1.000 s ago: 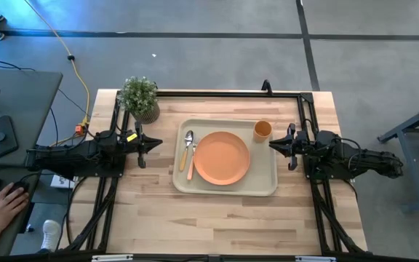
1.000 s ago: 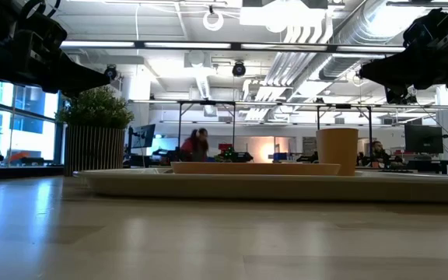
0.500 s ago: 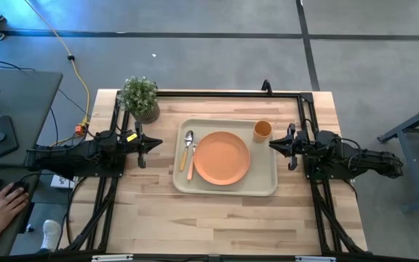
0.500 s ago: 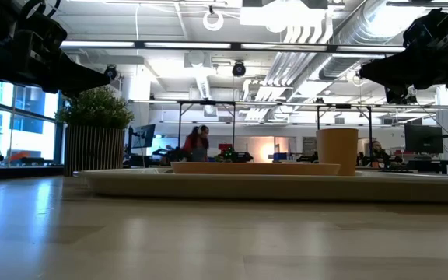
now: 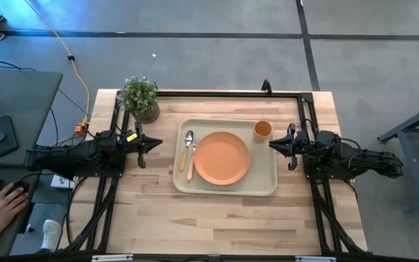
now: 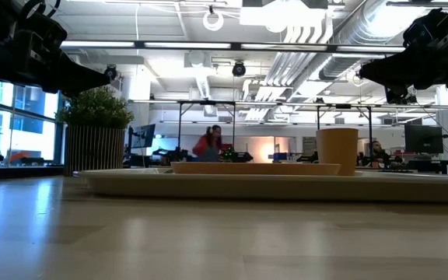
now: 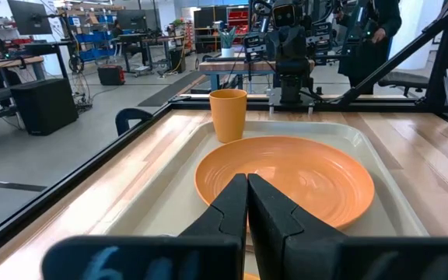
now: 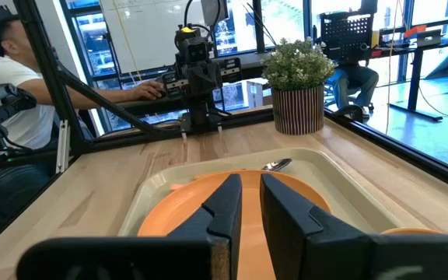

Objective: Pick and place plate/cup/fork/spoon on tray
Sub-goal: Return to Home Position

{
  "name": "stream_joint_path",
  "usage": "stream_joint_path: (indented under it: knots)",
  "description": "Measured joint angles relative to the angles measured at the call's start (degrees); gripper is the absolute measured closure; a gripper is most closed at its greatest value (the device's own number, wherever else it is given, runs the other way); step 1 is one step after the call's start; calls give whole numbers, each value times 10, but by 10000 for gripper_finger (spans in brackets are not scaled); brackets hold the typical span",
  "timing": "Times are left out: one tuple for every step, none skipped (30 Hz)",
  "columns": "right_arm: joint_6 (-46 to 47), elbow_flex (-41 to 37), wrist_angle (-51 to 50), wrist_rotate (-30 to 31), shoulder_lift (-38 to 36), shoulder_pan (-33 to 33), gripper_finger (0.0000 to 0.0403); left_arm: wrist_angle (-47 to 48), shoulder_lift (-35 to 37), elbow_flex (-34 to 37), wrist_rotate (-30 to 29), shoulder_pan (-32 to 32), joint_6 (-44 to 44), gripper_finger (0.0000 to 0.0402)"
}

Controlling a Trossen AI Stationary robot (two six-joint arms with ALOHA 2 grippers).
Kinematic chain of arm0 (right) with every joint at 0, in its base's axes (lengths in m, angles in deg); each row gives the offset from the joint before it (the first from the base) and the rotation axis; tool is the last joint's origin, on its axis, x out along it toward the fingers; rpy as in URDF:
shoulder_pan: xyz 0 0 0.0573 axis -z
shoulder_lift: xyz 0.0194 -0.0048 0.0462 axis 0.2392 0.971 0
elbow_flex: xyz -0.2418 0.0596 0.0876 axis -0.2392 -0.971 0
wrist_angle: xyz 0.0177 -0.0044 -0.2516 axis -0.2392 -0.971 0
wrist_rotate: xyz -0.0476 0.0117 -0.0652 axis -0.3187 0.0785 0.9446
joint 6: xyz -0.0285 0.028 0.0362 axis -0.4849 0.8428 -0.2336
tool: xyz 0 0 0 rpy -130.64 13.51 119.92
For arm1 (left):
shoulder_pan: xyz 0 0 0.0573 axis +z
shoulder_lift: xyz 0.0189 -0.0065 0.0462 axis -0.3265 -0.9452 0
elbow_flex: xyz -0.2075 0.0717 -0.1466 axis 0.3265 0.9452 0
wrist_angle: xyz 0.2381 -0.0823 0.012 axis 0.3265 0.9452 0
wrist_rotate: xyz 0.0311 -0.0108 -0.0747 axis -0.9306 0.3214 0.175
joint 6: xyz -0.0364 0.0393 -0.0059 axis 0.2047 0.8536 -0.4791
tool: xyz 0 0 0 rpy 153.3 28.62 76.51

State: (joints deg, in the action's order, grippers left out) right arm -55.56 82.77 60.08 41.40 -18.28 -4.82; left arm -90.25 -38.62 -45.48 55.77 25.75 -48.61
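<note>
All four pieces already sit on the tray (image 5: 270, 185): the plate (image 5: 221, 158) in the middle, the cup (image 5: 262, 130) at its far right corner, the spoon (image 5: 188, 144) and fork (image 5: 192, 161) lying side by side just left of the plate, long axes running front to back. The left tool (image 5: 156, 143) hovers off the tray's left edge, fingers together; the right tool (image 5: 273, 144) hovers off the right edge near the cup, fingers slightly apart. The cutlery lies nearer the left arm. Nothing looks left to place
</note>
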Motion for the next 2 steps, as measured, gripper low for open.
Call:
stream_joint_path:
  knots:
    - [0, 0, 0, 0, 0, 0, 361, 0, 0, 0, 0, 0, 0, 398]
    - [0, 0, 0, 0, 0, 0, 361, 0, 0, 0, 0, 0, 0, 398]
